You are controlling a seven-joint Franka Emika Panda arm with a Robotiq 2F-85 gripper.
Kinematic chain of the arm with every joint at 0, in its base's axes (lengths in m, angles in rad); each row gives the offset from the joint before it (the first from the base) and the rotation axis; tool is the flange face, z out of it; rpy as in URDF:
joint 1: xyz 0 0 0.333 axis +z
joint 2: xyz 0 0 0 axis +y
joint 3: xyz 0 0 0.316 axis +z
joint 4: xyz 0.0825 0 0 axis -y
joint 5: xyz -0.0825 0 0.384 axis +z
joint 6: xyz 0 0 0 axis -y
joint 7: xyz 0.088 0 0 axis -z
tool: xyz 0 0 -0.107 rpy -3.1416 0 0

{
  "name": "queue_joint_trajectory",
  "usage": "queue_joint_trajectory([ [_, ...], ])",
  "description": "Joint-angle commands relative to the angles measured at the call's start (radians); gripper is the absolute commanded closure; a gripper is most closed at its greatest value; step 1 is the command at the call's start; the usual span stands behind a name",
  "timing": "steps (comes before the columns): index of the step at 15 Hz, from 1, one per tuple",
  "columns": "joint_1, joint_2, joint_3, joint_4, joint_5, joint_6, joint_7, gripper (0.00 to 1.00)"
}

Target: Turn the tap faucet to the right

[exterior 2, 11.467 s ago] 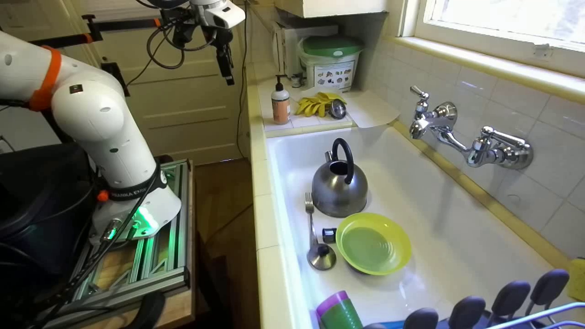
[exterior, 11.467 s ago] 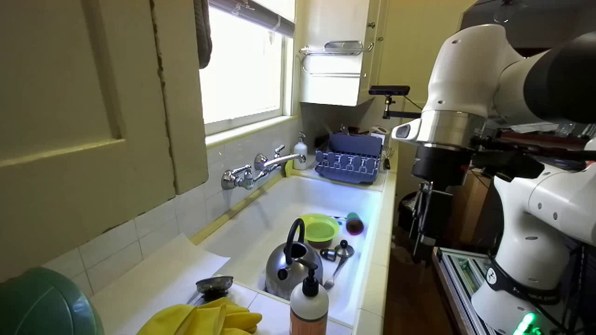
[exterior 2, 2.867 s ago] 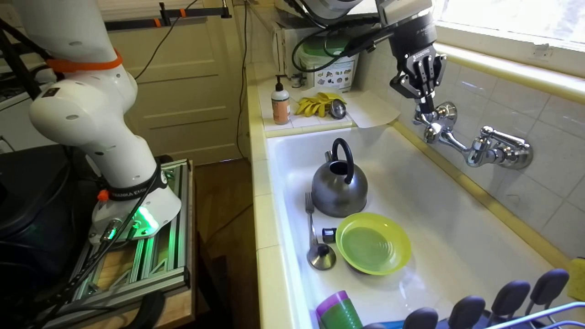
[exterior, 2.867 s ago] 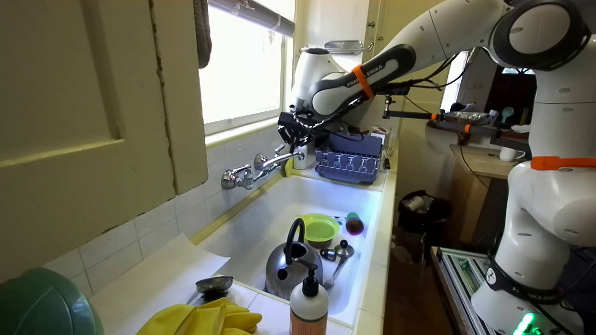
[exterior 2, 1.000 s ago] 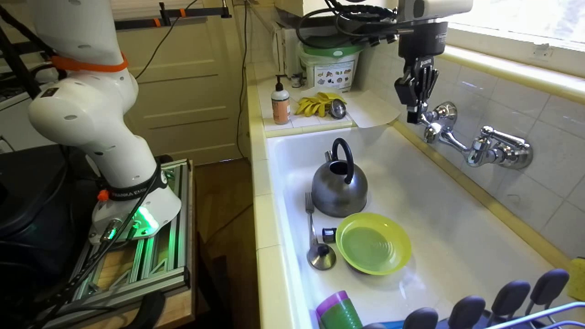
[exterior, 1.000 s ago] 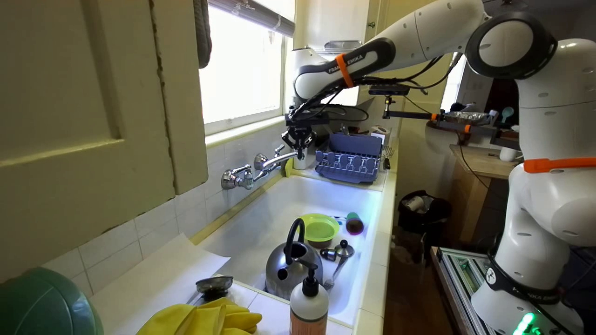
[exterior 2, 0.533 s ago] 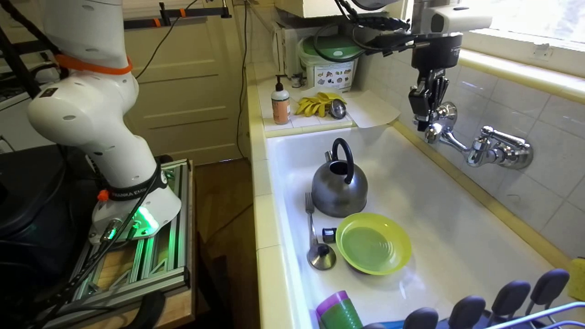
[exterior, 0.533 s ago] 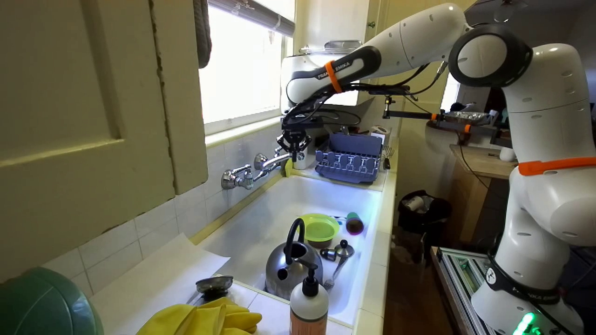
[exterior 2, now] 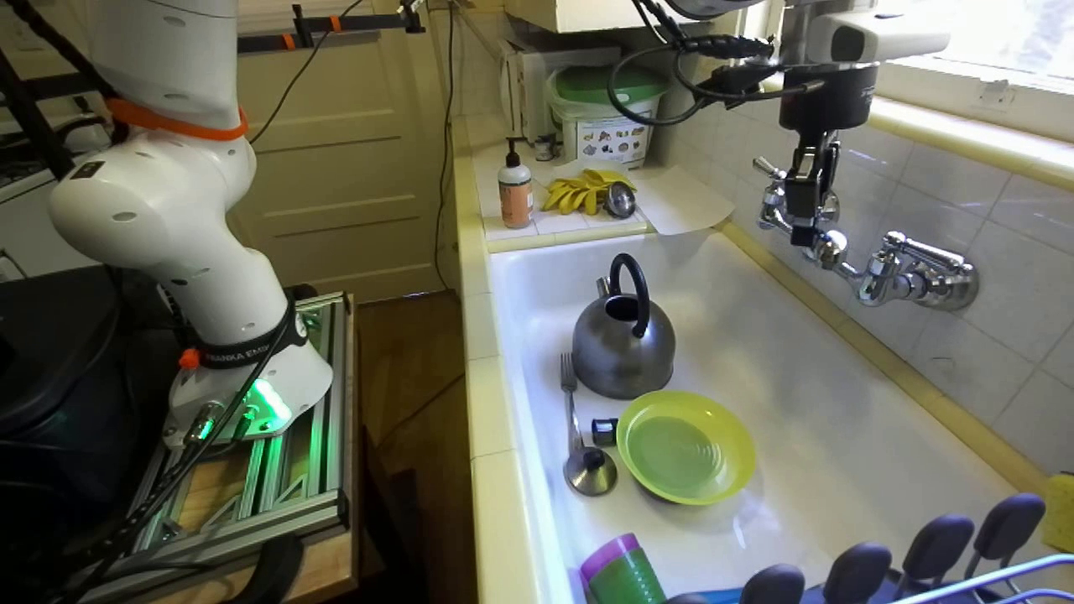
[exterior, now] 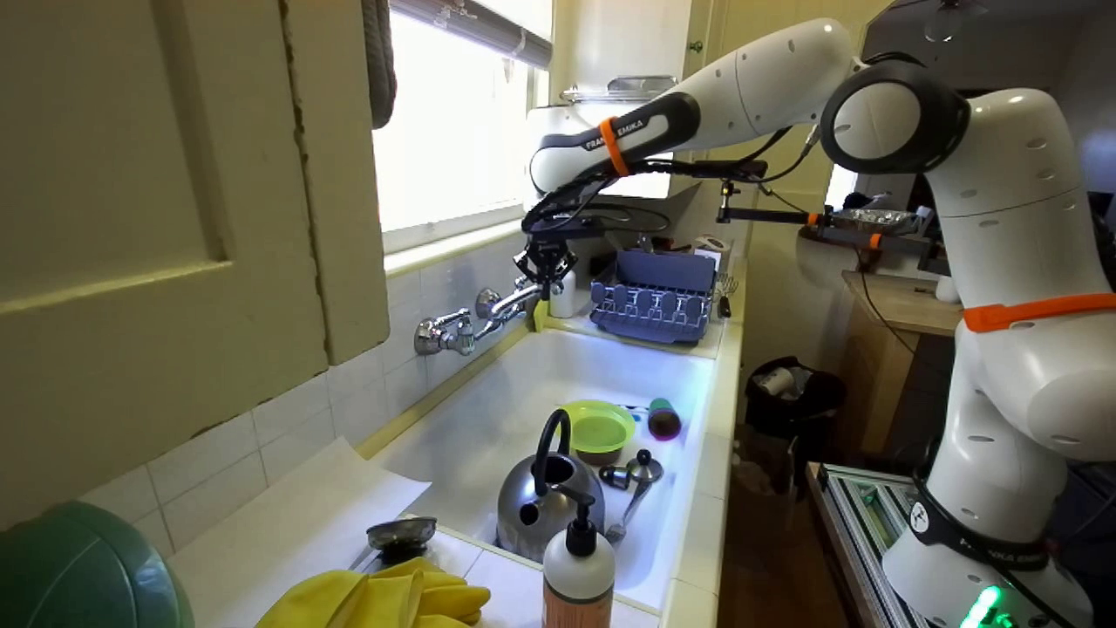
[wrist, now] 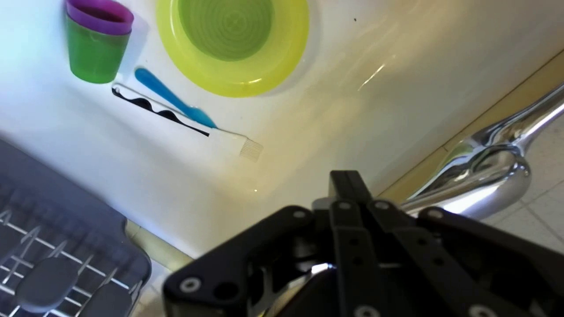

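Observation:
The chrome tap faucet [exterior 2: 831,249] juts from the tiled wall over the sink, with a lever handle [exterior 2: 931,252] at its near side in that exterior view. Its long spout [exterior: 519,300] runs out to my gripper [exterior: 546,294], which points down beside the spout's outer part. In the wrist view the gripper [wrist: 350,176] is shut, its black fingertips pressed together with nothing between them. There the chrome spout [wrist: 493,185] passes at the right and disappears behind the gripper's linkage. The fingers seem to touch the spout's side, but the contact itself is hidden.
In the sink stand a steel kettle [exterior 2: 623,348] with a black handle, a yellow-green bowl [exterior 2: 730,461] and purple-green cups [exterior 2: 628,575]. A blue-grey dish rack [exterior: 649,301] is at the sink's end. The window wall lies close behind the tap.
Earlier the arm hung away from the sink; now it is at the tap. Over the last second the shut gripper has moved toward the wall, and the spout's end has swung along with it.

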Motion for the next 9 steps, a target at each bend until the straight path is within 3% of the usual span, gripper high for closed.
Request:
queue_joint_trajectory([
  [1,-0.016,0.067,-0.009,0.097,0.014,0.034,-0.093,1.0],
  [5,-0.003,0.055,-0.017,0.078,-0.006,0.031,-0.145,1.0],
  [9,0.035,-0.036,-0.02,-0.01,-0.046,-0.089,-0.145,1.0],
])
